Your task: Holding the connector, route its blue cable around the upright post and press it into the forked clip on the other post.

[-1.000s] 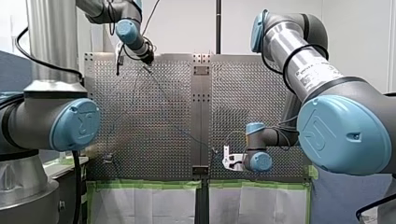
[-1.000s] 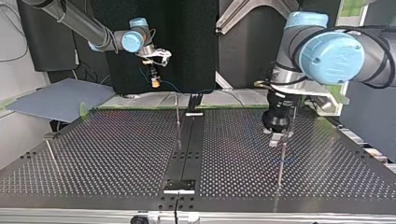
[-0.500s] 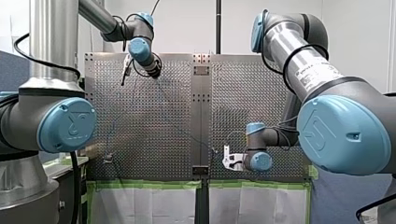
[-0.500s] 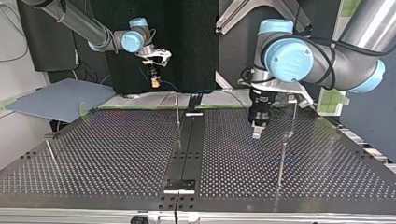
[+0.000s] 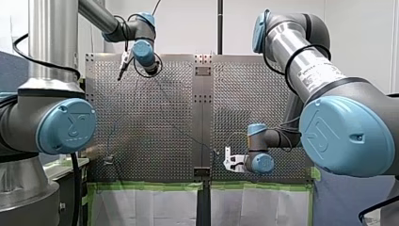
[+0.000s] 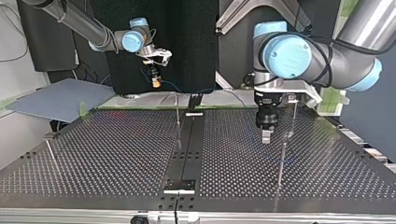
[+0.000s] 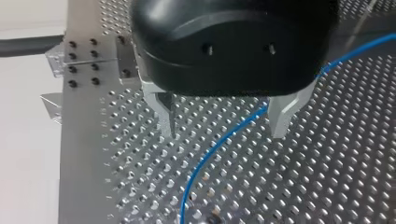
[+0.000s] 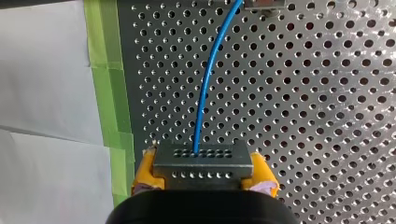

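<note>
**DESK:** Who holds what here?

**BENCH:** The right gripper is clamped on the connector between its yellow pads. It holds the connector raised off the perforated table, near the taped edge. The blue cable runs out from the connector across the holes. The left gripper hangs over the table with its metal fingers spread and nothing in them. In its wrist view the cable crosses the gap between those fingers, but I cannot tell whether it runs at fingertip height or lies lower.

**DESK:** And the posts?

**BENCH:** In the top view a thin post stands just beside the left gripper, and a centre post stands nearer the connector. The fork is too small to make out.

**DESK:** Where is the risk?

**BENCH:** I see four likely ones. If the fingers close above the cable, they catch only air. If they close askew, they could pinch or kink it. A hard pull around the post could drag the connector out of the yellow pads or strain the cable at the connector. The loose slack could also snag on the wrong post.
</note>
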